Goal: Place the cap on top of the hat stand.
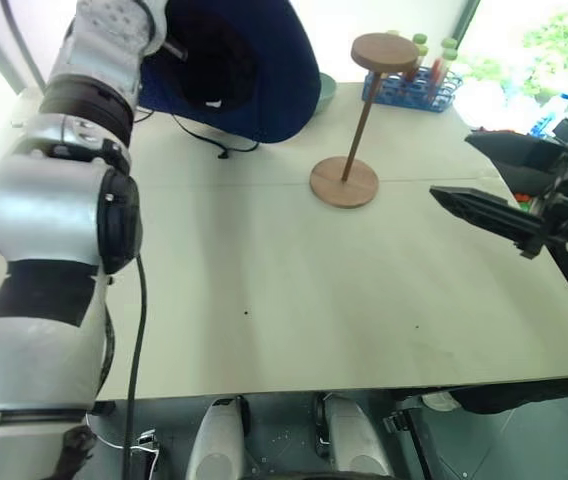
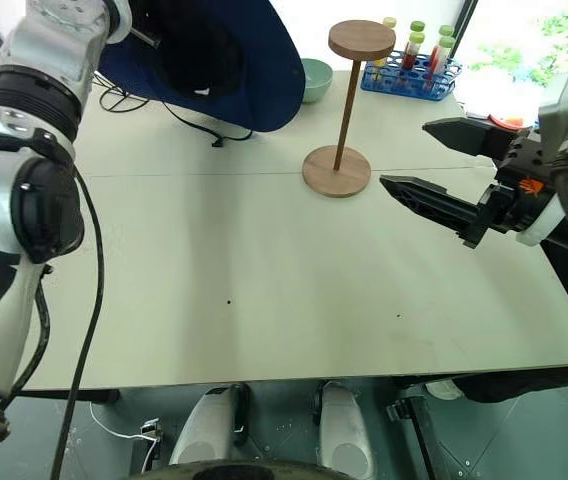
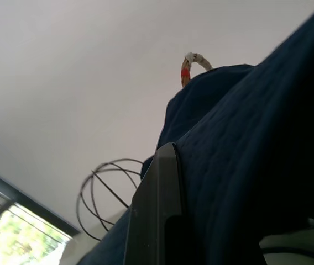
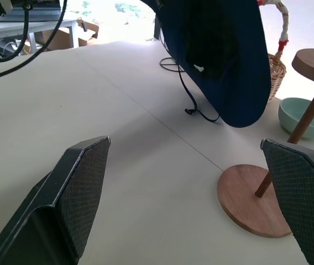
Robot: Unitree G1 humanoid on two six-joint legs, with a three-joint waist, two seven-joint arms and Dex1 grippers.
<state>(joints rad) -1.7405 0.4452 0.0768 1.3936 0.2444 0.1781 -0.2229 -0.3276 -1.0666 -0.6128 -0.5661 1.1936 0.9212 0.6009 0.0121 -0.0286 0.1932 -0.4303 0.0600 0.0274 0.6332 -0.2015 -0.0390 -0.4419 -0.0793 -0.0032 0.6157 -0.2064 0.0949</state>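
Note:
The navy-blue cap (image 1: 254, 70) hangs in the air over the table's far left, its wide brim drooping and its chin cord (image 1: 219, 148) trailing onto the tabletop. My left gripper (image 1: 179, 50) is shut on the cap's fabric; in the left wrist view one finger (image 3: 157, 210) presses against the blue cloth. The brown wooden hat stand (image 1: 364, 110) is upright to the right of the cap, its disc top (image 1: 385, 52) bare and just beyond the brim's edge. My right gripper (image 1: 451, 167) hovers open at the table's right side, pointing left toward the stand's base (image 4: 254, 199), holding nothing.
A blue test-tube rack (image 1: 411, 88) stands behind the stand, with a pale green bowl (image 2: 314, 78) and a wicker basket (image 4: 273, 69) near it. A black wire globe form (image 3: 104, 193) is beyond the cap. The beige table (image 1: 264, 300) has its front edge close to me.

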